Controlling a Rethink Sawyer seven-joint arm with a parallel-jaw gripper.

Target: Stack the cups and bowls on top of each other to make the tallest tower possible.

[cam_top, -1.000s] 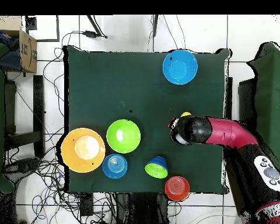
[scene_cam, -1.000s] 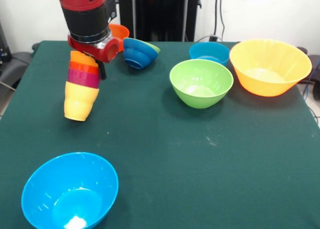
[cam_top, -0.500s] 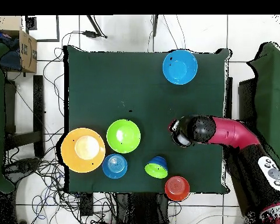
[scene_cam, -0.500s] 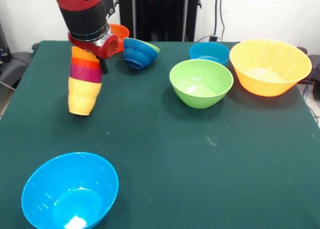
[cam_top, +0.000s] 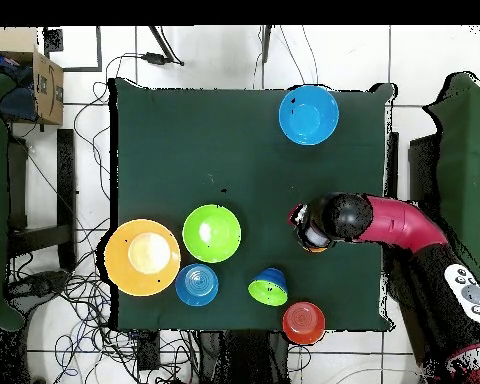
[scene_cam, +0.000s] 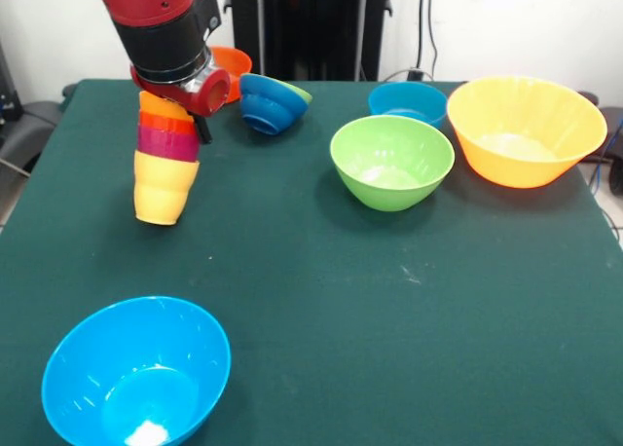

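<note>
Front view: the tool [scene_cam: 175, 84] sits directly on top of the tower [scene_cam: 164, 164], a nested stack of cups with yellow at the base, then purple, red-orange and orange-yellow. The tool is gripping; its end is at the top cup. The stack hangs from the tool above the table [scene_cam: 321, 271], slightly tilted. The green bowl [scene_cam: 391, 161] and large orange-yellow bowl [scene_cam: 526, 130] lie well apart from the tool.

Overhead view: the arm covers the tower; only the tool head [cam_top: 312, 226] shows. A light blue bowl [cam_top: 308, 114] lies well apart.

Judgement: light, stiff, glossy plastic, likely slippery. Hold by the top rim; nested cups may separate or topple.
</note>
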